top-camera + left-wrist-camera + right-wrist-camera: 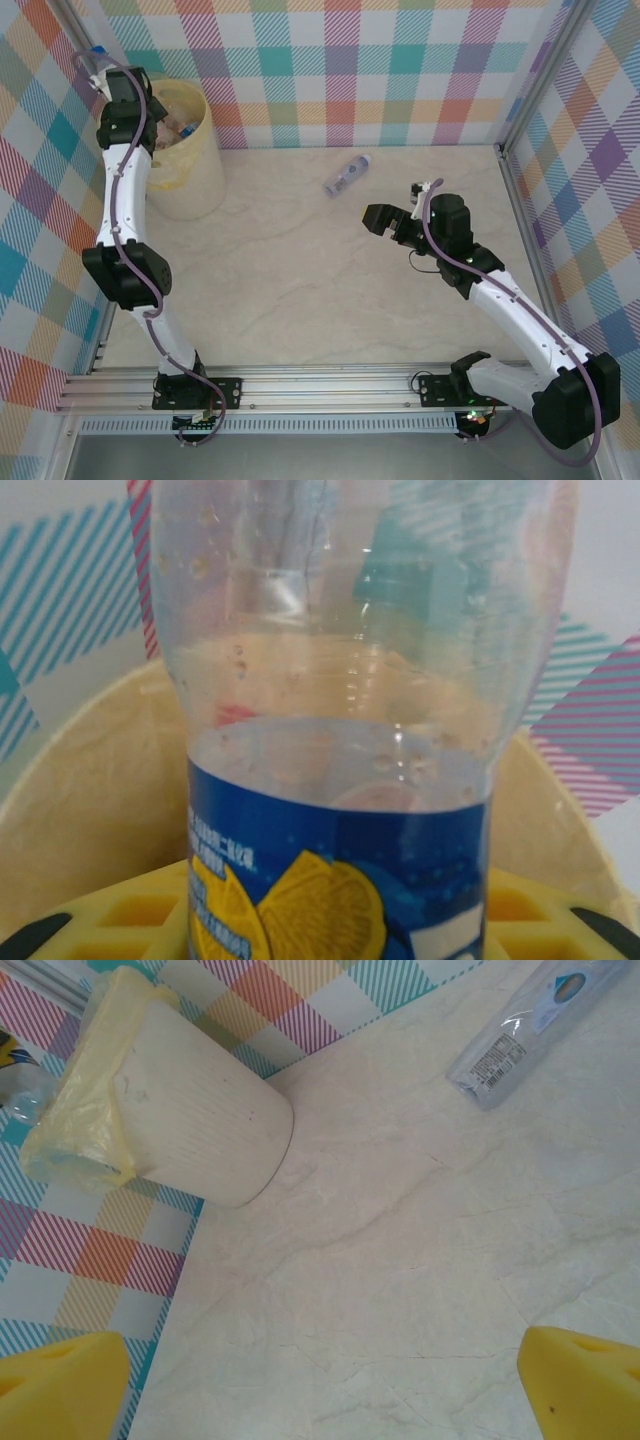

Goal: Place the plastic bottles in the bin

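Left fingers (130,910) clamp blue-labelled bottle (340,780) (above bin (90,780)).

My blue-labelled bottle (340,880), lemon-printed, stands upright over the pale-yellow bin (200,175); a second bottle (347,175) lies sideways on the table (300,280), perhaps crushed.

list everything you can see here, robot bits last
bin: one, pale yellow with a yellowish bag, far left corner of the table
held bottle: one, clear with a blue lemon label, above the bin
table bottle: one, clear with a pale label, lying on the table towards the back
bottles in bin: count unclear, pinkish and orange bits, inside the bin
table: one, cream marble look, under everything
walls: checked in many colours, back and both sides
arms: two, white with black joints, bolted at the near edge
left tool: one, yellow pads, gripping the held bottle
right tool: one, yellow pads, open over the table on the right
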Controlling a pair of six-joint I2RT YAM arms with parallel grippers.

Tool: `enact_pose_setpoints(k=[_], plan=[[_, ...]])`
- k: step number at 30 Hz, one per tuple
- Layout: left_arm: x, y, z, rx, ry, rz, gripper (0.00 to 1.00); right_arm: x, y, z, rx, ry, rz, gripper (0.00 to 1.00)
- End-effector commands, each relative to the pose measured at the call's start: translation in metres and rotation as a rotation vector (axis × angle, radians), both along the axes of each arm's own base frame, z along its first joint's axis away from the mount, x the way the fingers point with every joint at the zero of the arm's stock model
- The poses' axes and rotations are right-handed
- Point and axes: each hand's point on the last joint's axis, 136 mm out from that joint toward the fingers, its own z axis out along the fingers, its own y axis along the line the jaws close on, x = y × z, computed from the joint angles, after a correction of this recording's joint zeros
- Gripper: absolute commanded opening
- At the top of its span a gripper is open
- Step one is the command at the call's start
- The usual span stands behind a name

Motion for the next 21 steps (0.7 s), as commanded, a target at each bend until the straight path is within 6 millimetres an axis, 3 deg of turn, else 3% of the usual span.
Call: enact_pose_setpoints(k=[1,3,5,15,21], plan=[[-0.002,-0.001,-0.003,-0.065,0.008,0.005,0.57,0.000,0.003,0.000,0.007,0.011,0.005,1.00],[-0.007,0.000,-0.007,-0.090,0.022,0.026,0.72,0.001,0.003,-0.001,0.003,0.014,0.003,1.00],[-0.011,0.000,-0.007,-0.096,0.027,0.039,0.79,0.001,0.003,-0.001,0.002,0.016,0.000,1.00],[-0.022,-0.010,0.017,-0.114,-0.018,-0.006,0.90,0.002,0.001,-0.006,-0.003,0.027,-0.010,1.00],[-0.011,-0.024,0.015,-0.163,-0.027,-0.100,1.00,0.002,0.000,-0.008,-0.008,0.036,-0.020,1.00]])
